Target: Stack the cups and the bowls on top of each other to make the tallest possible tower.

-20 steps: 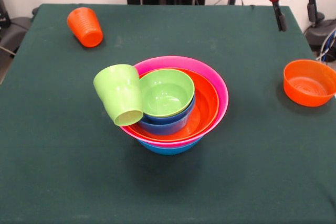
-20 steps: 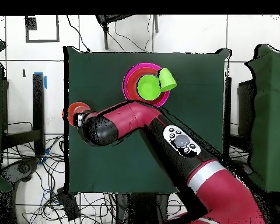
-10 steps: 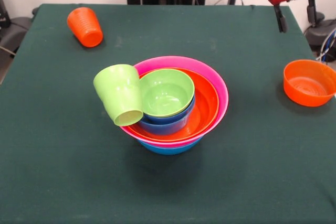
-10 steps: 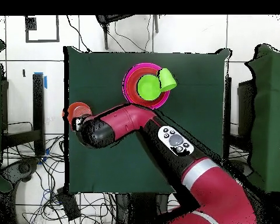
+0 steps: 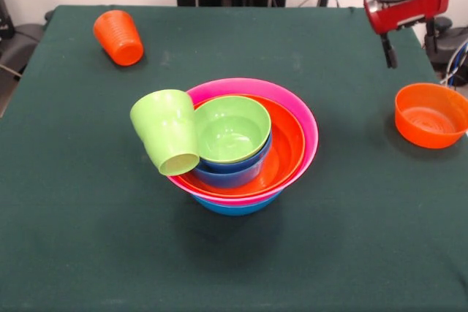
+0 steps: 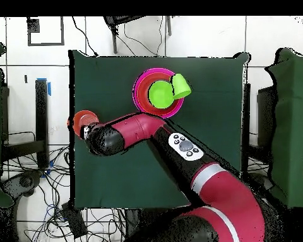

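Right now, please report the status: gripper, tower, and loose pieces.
Gripper above small orange bowl, holding nothing, jaws unclear. Tower standing; lime cup tilted against its rim. Orange cup on its side, far corner.

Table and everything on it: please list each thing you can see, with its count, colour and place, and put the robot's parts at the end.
Table: one, dark green cloth top, fills the front view.
Tower: one pile mid-table; blue, pink and orange large bowls nested, then two small blue bowls with a small lime-green bowl in them.
Green cup: one, lime, tipped against the pile's left side in the front view, base towards the camera.
Orange cup: one, ribbed, far left corner, on its side.
Orange bowl: one, alone at the right edge.
Gripper: red and black, above the far right, beyond the orange bowl.
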Robot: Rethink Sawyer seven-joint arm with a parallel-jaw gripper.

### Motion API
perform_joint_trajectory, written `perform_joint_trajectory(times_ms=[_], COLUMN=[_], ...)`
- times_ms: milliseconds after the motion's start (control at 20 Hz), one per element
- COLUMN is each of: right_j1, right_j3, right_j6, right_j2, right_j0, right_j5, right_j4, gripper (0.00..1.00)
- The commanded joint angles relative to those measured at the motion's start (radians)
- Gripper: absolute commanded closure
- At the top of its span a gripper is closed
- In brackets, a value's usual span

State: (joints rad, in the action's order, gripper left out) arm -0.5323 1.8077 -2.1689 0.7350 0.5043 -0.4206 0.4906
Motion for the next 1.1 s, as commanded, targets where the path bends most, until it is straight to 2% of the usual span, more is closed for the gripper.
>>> perform_joint_trajectory(times_ms=[50,550,900,1100], right_j1=[0.073,0.115,0.175,0.201], right_j3=[-0.08,-0.129,-0.156,-0.185], right_j6=[0.058,0.14,0.208,0.209], right_j2=[-0.091,-0.06,0.006,0.015], right_j0=[-0.017,0.034,0.087,0.088], right_j5=[0.033,-0.022,-0.07,-0.068], right_j4=[0.105,0.136,0.115,0.12], gripper=[0.0,0.0,0.0,0.0])
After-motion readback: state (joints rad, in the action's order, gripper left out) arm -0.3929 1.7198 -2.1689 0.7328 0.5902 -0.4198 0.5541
